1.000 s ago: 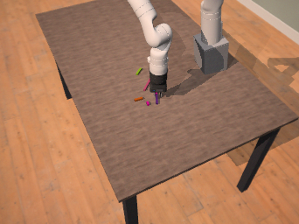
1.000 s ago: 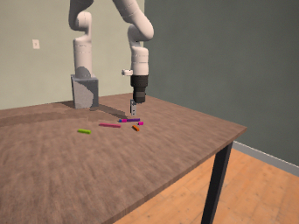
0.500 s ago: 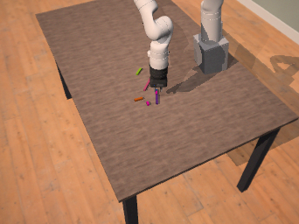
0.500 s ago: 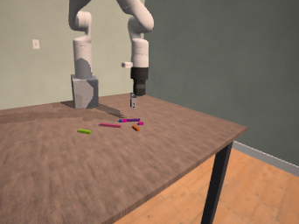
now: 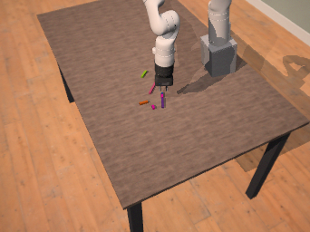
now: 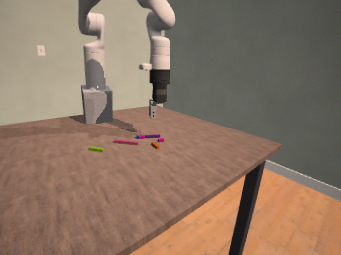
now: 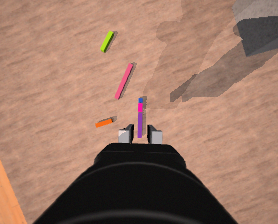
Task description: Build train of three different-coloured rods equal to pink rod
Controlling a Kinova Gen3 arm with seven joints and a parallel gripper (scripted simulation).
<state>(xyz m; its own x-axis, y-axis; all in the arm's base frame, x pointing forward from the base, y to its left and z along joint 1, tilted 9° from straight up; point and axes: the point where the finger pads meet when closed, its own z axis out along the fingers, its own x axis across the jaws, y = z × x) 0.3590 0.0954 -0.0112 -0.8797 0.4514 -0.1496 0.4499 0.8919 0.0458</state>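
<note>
A blue rod (image 5: 162, 93) (image 6: 138, 137) (image 7: 140, 100), a magenta rod (image 5: 162, 96) (image 6: 142, 137) (image 7: 140, 107) and a purple rod (image 5: 162, 102) (image 6: 153, 136) (image 7: 140, 120) lie flat end to end, looking straight, with no gap visible. The pink rod (image 5: 151, 89) (image 6: 125, 142) (image 7: 124, 81) lies apart at a slant. My gripper (image 5: 163, 89) (image 6: 153, 116) (image 7: 140, 130) is open and empty, raised above the row; in the wrist view its fingers appear on either side of the purple rod.
A second magenta rod (image 5: 153, 107) (image 6: 161, 140) lies beside the purple rod, apart; it is hidden in the wrist view. An orange rod (image 5: 143, 102) (image 6: 155, 145) (image 7: 104, 123) and a lime rod (image 5: 144, 73) (image 6: 96, 149) (image 7: 107, 41) lie separately, farther from the row.
</note>
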